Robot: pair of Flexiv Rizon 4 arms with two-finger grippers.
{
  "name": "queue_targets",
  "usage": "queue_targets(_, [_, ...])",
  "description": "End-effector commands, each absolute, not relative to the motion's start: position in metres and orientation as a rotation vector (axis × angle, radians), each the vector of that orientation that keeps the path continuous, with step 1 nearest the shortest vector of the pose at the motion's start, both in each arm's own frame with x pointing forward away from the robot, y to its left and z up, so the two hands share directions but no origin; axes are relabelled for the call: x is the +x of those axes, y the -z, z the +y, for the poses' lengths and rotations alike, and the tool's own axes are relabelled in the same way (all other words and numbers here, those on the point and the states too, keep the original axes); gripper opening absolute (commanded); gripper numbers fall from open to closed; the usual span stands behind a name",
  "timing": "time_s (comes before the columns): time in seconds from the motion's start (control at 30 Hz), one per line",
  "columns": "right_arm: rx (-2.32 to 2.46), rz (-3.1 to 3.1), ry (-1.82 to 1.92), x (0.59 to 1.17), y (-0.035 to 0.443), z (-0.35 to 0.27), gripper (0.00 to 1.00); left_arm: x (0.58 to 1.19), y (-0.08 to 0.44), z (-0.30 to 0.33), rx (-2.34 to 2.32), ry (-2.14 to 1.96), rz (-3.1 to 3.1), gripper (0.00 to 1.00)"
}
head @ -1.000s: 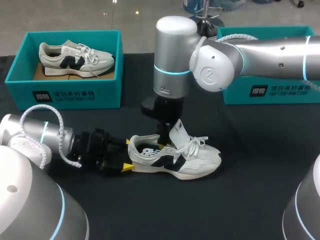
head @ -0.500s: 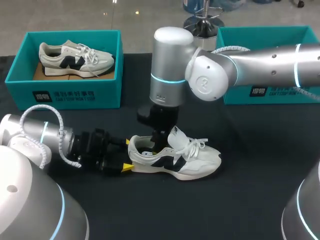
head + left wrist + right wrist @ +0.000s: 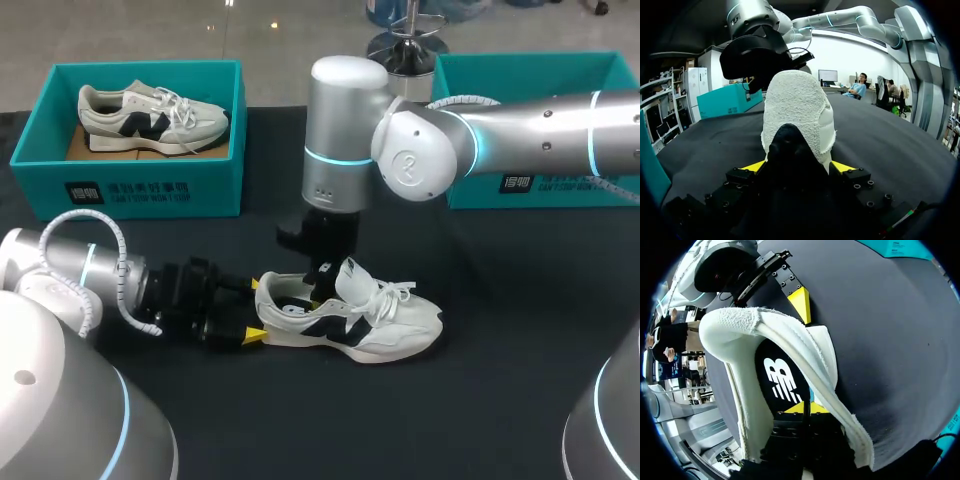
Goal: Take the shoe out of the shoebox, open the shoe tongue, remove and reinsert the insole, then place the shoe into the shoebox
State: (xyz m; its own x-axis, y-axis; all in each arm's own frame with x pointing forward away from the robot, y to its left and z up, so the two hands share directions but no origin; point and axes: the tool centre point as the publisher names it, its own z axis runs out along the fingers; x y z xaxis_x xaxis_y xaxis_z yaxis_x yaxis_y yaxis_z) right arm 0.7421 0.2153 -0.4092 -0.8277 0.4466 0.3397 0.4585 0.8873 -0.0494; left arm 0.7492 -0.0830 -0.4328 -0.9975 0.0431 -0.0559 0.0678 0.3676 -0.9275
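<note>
Because our left fingers [image 3: 752,166] stand one on each side of the heel and press it between them, the shoe [image 3: 350,320] is held on its sole on the counter [image 3: 500,390]; our right fingers [image 3: 792,409] are down inside its mouth, drawn together to a thin dark line, tips against the black insole [image 3: 782,380], though we cannot tell whether any of it is caught between them; the tongue [image 3: 352,278] stands lifted toward the laces; the teal shoebox [image 3: 520,195] sits well apart, behind at our right. We judge putting back the insole to be the step in hand; the next move calls for pressing the insole flat inside the shoe with the closed fingers, with the left hold kept firm on the heel.
</note>
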Motion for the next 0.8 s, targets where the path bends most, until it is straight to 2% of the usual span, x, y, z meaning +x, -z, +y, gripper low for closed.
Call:
queue_targets(0.03, [-0.671, -2.719, 0.034, 0.732, 0.427, 0.224, 0.00, 0.748, 0.437, -0.084, 0.104, 1.749, 2.579, 0.00])
queue_targets(0.8, [-0.673, -2.741, -0.023, 0.736, 0.378, 0.223, 0.00, 0.748, 0.437, -0.084, 0.104, 1.749, 2.579, 0.00])
